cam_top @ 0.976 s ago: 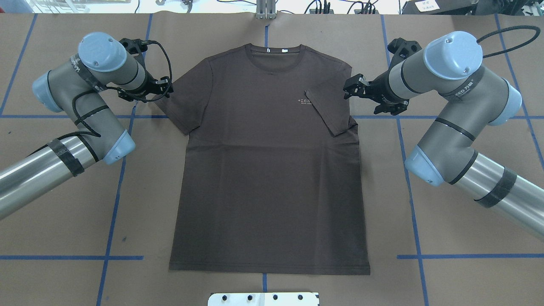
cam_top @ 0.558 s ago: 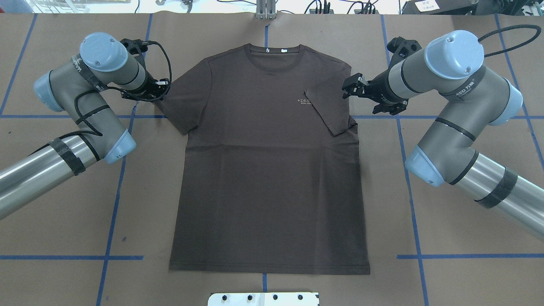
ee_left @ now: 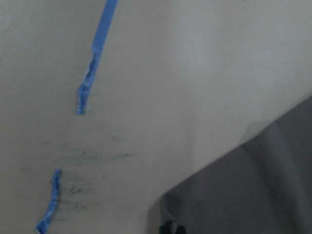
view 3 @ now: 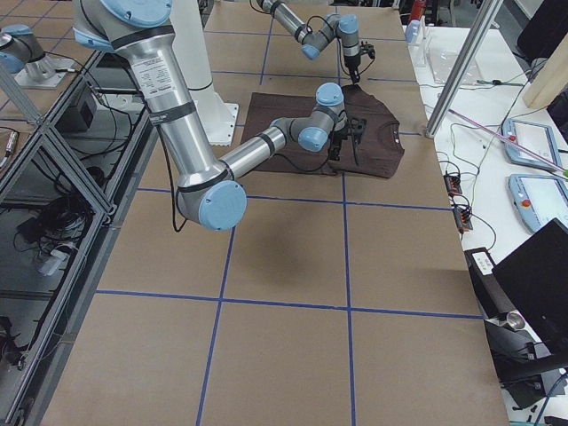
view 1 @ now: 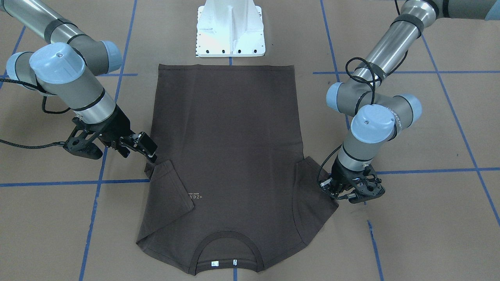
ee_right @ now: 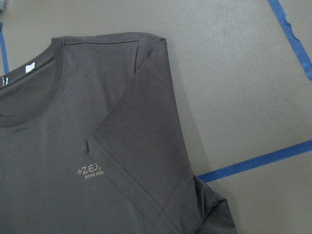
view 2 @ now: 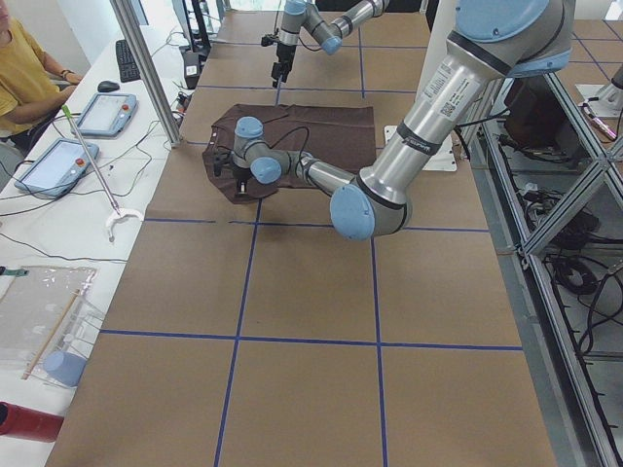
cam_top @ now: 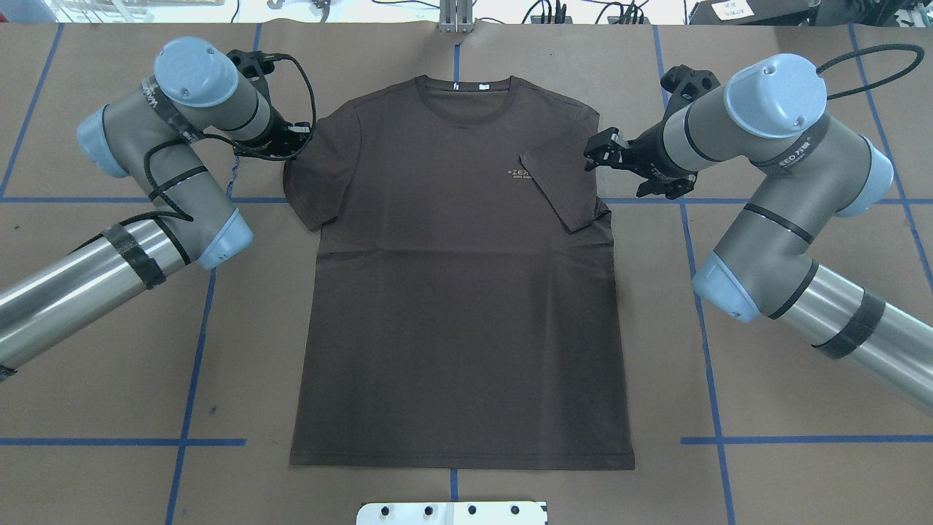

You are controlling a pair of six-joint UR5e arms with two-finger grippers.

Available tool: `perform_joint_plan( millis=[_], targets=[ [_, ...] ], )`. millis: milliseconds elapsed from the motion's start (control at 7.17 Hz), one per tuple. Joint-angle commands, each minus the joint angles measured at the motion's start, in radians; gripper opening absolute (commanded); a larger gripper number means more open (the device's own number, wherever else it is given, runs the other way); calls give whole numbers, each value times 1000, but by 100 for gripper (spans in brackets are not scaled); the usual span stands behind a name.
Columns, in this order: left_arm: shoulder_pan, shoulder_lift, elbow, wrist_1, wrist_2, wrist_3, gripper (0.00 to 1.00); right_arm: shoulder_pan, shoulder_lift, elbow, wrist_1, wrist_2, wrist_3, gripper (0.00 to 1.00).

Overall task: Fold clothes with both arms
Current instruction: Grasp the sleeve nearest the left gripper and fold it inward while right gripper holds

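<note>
A dark brown T-shirt (cam_top: 459, 306) lies flat and face up, its collar (cam_top: 466, 91) at the far side. One sleeve (cam_top: 565, 182) is folded over onto the chest beside the pale logo (ee_right: 90, 171). My right gripper (cam_top: 594, 153) hovers open just outside that folded sleeve (view 1: 170, 187), holding nothing. The other sleeve (cam_top: 313, 175) still spreads outward. My left gripper (cam_top: 297, 137) is down at that sleeve's upper edge and looks shut on the fabric. In the left wrist view only a dark corner of cloth (ee_left: 253, 195) shows.
Brown paper with blue tape lines (cam_top: 193, 343) covers the table. The white pedestal base (view 1: 230, 31) stands just behind the shirt's hem. Both elbows (cam_top: 219, 244) hang over the paper beside the shirt. A person (view 2: 24, 68) sits at a side bench with tablets (view 2: 58, 165).
My left gripper closed at the sleeve edge, then moved toward the collar and inward, drawing the sleeve's corner in. My right gripper shifted only slightly toward the shirt.
</note>
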Motion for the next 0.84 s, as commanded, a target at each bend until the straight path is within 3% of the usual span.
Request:
perform_joint_plan(
  millis=[0,697],
  targets=[
    [1,-81,-1,29,-3,-86,0,-12,2,-1,0,-3,3,100],
    [47,-181,112,14,6,-165,0,-15,9,-4,0,-3,3,100]
  ],
)
